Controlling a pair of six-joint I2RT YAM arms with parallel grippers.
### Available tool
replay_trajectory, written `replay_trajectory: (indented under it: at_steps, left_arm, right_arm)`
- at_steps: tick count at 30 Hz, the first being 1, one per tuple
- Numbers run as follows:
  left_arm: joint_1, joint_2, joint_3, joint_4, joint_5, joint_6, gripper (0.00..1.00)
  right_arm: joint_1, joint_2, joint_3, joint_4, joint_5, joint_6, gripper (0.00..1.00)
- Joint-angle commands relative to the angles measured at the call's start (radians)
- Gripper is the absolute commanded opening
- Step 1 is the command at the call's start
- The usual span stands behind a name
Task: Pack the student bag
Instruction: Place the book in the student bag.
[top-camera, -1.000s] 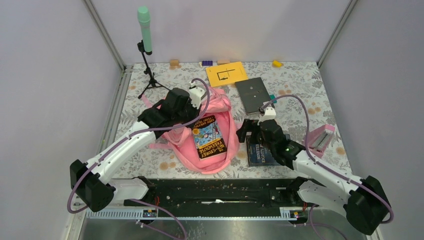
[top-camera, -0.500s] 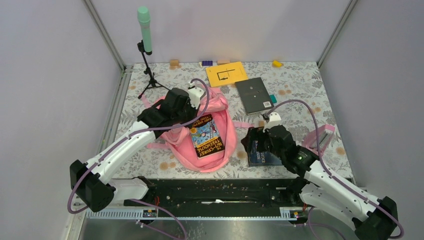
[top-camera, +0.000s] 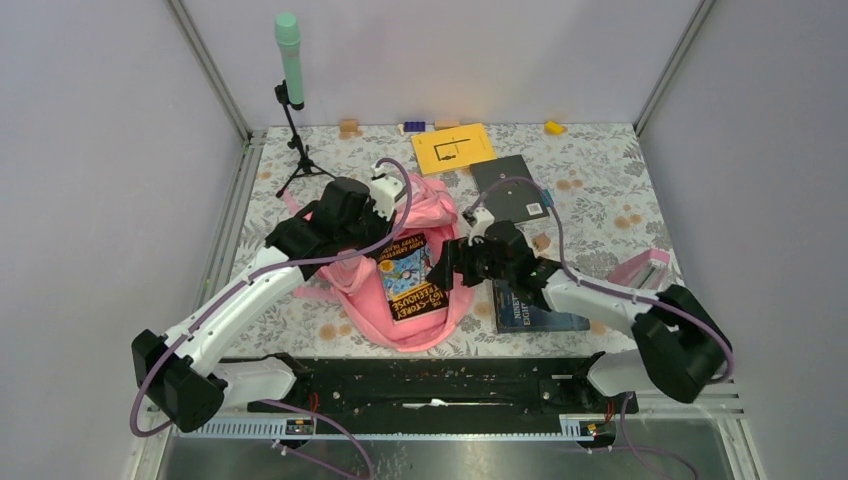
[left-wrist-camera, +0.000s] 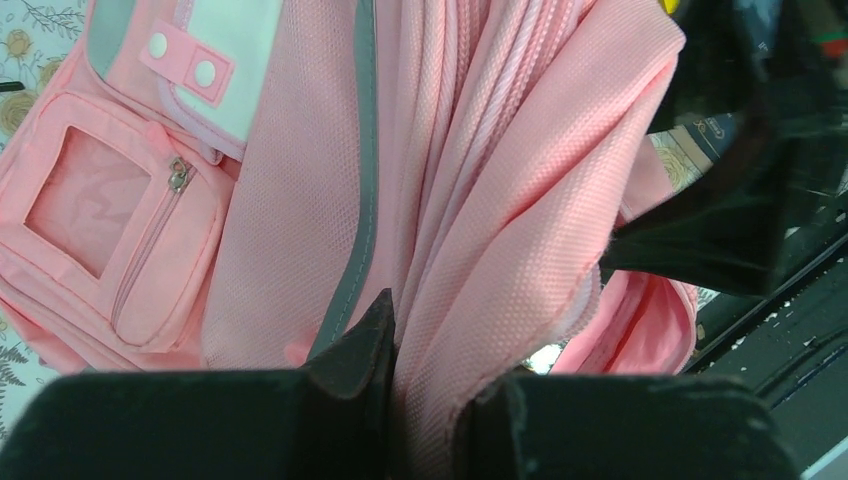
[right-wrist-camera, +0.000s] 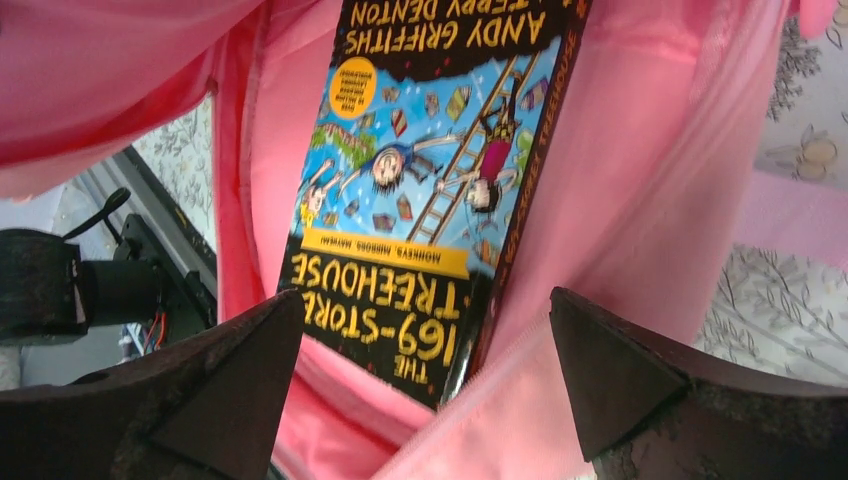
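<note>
Right pincer (right-wrist-camera: 422, 300) swung over student bag (left-wrist-camera: 300, 200), apart | left pincer (left-wrist-camera: 430, 370) clamped on it

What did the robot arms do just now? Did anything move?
The right gripper, open, swung left from the dark book to over the treehouse book in the bag. The treehouse book tilted a bit. The left gripper stayed shut on the bag.

Book (right-wrist-camera: 420, 230) corner behind student bag (right-wrist-camera: 650, 180) rim
</note>
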Motion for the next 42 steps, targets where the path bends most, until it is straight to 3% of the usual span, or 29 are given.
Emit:
replay_trajectory:
  at_steps: [1, 6, 11, 16, 23, 25, 29, 34, 39, 42]
  left_arm:
    - [0.007, -0.05, 0.028, 0.164, 0.093, -0.037, 0.0]
    - [0.008, -0.052, 0.02, 0.166, 0.112, -0.03, 0.0]
    - [0.008, -0.05, 0.015, 0.176, 0.134, -0.041, 0.0]
    - [0.008, -0.05, -0.008, 0.235, 0.196, -0.106, 0.0]
    - [0.005, -0.038, -0.029, 0.277, 0.237, -0.142, 0.0]
    - [0.004, -0.034, -0.028, 0.278, 0.241, -0.143, 0.0]
    - [0.003, -0.039, -0.029, 0.277, 0.232, -0.142, 0.0]
    - [0.002, -0.041, -0.028, 0.278, 0.232, -0.143, 0.0]
    - [0.002, -0.046, -0.025, 0.268, 0.219, -0.13, 0.0]
    - [0.004, -0.052, -0.008, 0.228, 0.165, -0.095, 0.0]
  right_arm:
    - [0.005, 0.119, 0.092, 0.111, -0.012, -0.023, 0.99]
    - [0.005, 0.27, 0.113, 0.109, -0.009, 0.029, 0.99]
    - [0.005, 0.306, 0.086, 0.05, -0.013, 0.111, 0.98]
    - [0.013, 0.371, 0.039, 0.214, -0.159, 0.232, 0.98]
    - [0.035, 0.391, 0.038, 0.385, -0.18, 0.353, 0.93]
    - [0.035, 0.382, 0.029, 0.42, -0.163, 0.385, 0.84]
    - [0.035, 0.368, 0.006, 0.497, -0.131, 0.453, 0.52]
    - [0.037, 0.395, -0.02, 0.66, -0.141, 0.544, 0.31]
    - [0.04, 0.396, -0.067, 0.811, -0.131, 0.598, 0.01]
    - [0.04, 0.329, -0.107, 0.841, -0.102, 0.571, 0.0]
